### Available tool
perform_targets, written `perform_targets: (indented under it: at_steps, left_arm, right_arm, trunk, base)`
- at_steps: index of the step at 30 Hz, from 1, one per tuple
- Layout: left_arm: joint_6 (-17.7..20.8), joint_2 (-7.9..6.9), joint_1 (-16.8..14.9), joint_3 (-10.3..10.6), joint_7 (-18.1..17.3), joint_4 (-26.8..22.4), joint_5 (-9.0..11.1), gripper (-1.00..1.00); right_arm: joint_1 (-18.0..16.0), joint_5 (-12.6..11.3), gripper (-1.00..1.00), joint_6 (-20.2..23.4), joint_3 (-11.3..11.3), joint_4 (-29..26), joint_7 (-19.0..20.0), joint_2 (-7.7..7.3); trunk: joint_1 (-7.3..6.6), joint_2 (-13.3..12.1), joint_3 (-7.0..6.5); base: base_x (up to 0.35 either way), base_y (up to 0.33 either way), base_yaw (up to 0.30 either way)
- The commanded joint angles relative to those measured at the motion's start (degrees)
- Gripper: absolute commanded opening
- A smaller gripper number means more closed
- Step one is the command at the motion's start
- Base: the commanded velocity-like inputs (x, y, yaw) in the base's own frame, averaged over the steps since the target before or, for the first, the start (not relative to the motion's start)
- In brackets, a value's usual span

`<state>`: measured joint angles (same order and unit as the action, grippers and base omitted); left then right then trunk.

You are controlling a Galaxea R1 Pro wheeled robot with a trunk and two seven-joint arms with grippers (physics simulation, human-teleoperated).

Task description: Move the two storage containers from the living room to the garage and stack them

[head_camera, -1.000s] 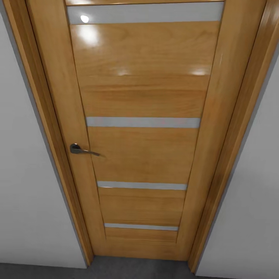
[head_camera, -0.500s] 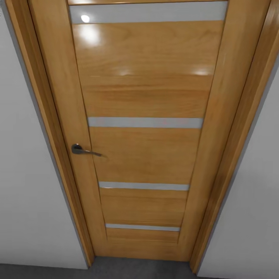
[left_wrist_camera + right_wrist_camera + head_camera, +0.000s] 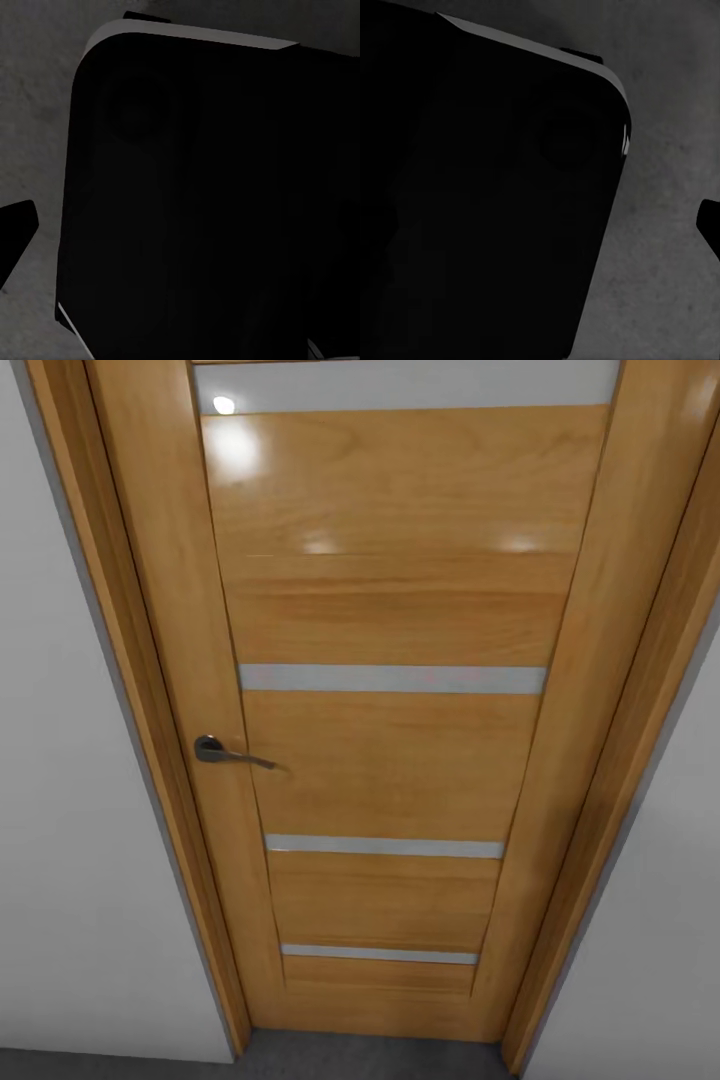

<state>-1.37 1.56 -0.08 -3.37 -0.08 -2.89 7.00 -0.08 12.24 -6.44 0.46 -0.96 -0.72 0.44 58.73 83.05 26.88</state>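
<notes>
- Grippers cannot be judged apart or together: each wrist view is mostly taken up by a large dark rounded body, apparently part of the robot itself, with a dark tip at the picture's edge, so neither hand's state can be told.
- Around that dark body, both wrist views show mottled dark-grey concrete floor, which suggests the arms hang low over it.
- Head view faces an orange-wood door, closed, crossed by pale glass slits; its dark metal lever handle sits at about 9 o'clock on the leaf.
- White wall flanks the frame on both sides; a grey floor strip lies at 6 o'clock.
- Judged step: the robot is in transit at the garage door, no orange-red container in sight.
- Next move likely calls for reaching the lever and getting through this door, towards the containers.
</notes>
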Motion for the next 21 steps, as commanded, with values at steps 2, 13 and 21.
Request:
perform_targets:
  at_steps: [2,13,21]
  left_arm:
    - [-0.12,0.02,-0.01,-0.31,-0.01,-0.01,0.35,1.0]
    - [-0.12,0.02,-0.01,-0.32,-0.01,-0.01,0.37,1.0]
    - [-0.12,0.09,-0.01,-0.32,0.05,-0.08,0.38,1.0]
  right_arm:
    - [-0.01,0.28,1.0,-0.04,-0.02,-0.01,-0.07,0.0]
    - [-0.01,0.3,1.0,-0.28,-0.19,-0.02,-0.07,0.0]
    - [-0.01,0.11,1.0,-0.31,-0.56,-0.01,-0.07,0.0]
  trunk:
    - [0.0,0.03,0.05]
    - [0.0,0.03,0.05]
    - [0.0,0.03,0.05]
  base:
    - [0.002,0.002,0.0]
    - [0.0,0.0,0.0]
    - [0.0,0.0,-0.135]
